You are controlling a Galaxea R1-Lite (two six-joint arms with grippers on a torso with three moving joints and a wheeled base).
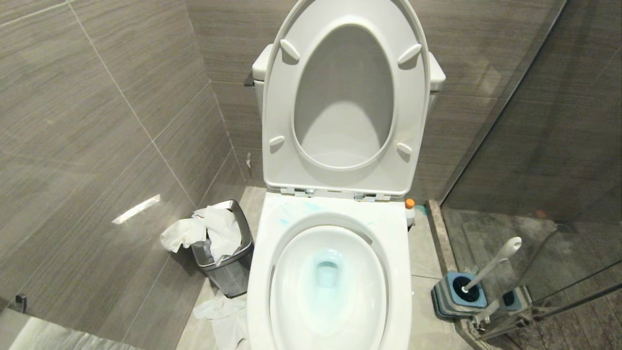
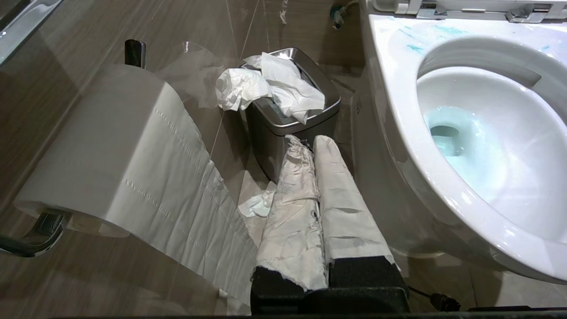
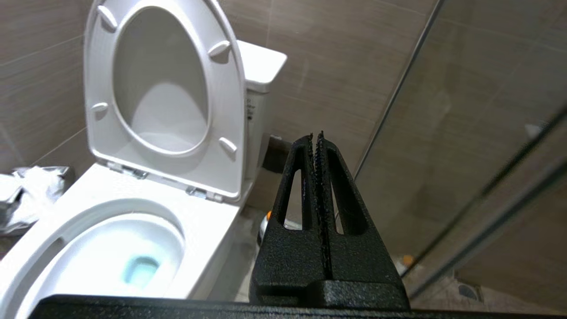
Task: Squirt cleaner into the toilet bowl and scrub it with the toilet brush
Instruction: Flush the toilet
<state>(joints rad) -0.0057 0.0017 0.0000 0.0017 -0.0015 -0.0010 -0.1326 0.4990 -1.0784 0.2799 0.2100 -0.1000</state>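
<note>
Standing open: glossy white ceramic toilet bowl (image 1: 403, 272), its hinged white seat and lid (image 1: 277, 112) raised upright against the tank.
Cleaner: turquoise-blue liquid (image 1: 326, 272) tints the water at the drain; thin blue smears (image 2: 418, 40) mark the rear rim.
Toilet brush: slim white plastic handle (image 1: 493, 262) leans out of a square blue-grey holder (image 1: 457, 294) on the floor, right of the bowl, beside the glass partition.
Left gripper (image 2: 312, 144): paper-wrapped fingers pressed together, empty, low between the small steel bin (image 2: 288, 128) and the bowl.
Right gripper (image 3: 317, 137): black jaws closed, holding nothing, raised right of the bowl, aimed at the wall.
Bin: stuffed with crumpled white tissue (image 1: 204, 231).
</note>
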